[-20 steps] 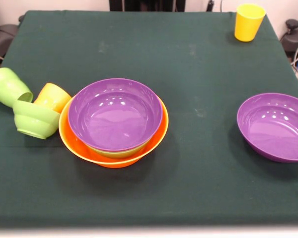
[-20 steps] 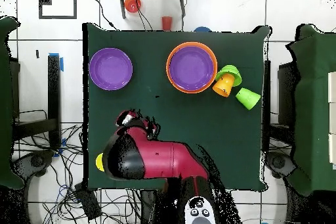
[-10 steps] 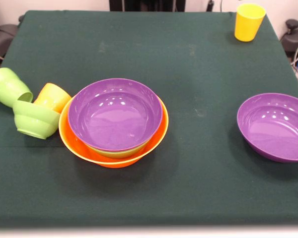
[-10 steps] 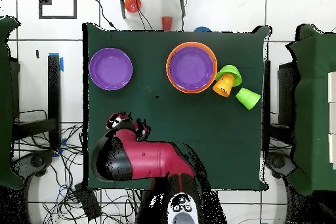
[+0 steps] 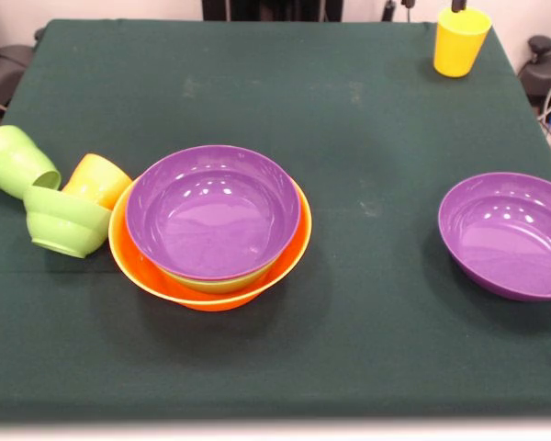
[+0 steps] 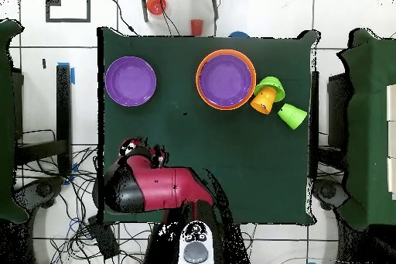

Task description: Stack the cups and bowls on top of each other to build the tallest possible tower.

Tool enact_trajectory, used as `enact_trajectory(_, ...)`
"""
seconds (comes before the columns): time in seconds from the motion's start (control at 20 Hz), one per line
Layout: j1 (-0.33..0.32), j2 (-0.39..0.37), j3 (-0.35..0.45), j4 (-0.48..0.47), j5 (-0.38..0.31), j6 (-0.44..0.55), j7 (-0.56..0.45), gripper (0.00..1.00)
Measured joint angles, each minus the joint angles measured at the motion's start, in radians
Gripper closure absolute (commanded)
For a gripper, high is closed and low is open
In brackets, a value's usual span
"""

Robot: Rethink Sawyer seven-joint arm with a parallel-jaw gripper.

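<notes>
Claw (image 5: 458,5) sits above yellow cup (image 5: 460,40), grip state unclear. Descend centred, pinch one wall, lift straight for the tower (image 5: 213,225).

Robot lab: cloth-covered table (image 6: 201,160), cables (image 6: 69,226) strewn over tiled floor (image 6: 46,60).

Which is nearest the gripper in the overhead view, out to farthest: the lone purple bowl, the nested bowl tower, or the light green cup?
From the gripper, at the table's lower left:
1. Lone purple bowl, upper left, nearest.
2. Tower, upper middle.
3. Light green cup, by the right edge, farthest.
</notes>
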Motion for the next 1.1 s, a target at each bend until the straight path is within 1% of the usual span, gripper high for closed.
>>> enact_trajectory(0.2, 0.012, 0.013, -0.012, 0.002, 0.000, 0.000, 0.000, 0.00)
enact_trajectory(0.4, 0.058, 0.038, -0.038, 0.007, 0.000, -0.020, 0.000, 0.00)
enact_trajectory(0.5, 0.071, 0.047, -0.044, 0.008, 0.000, -0.029, 0.000, 0.00)
enact_trajectory(0.55, 0.094, 0.066, -0.057, 0.008, 0.000, -0.047, 0.000, 0.00)
enact_trajectory(0.7, 0.119, 0.087, -0.072, 0.009, 0.000, -0.068, 0.000, 0.00)
enact_trajectory(0.8, 0.144, 0.115, -0.084, 0.010, 0.001, -0.098, 0.000, 0.00)
enact_trajectory(1.1, 0.188, 0.161, -0.104, 0.016, 0.001, -0.135, 0.000, 0.00)
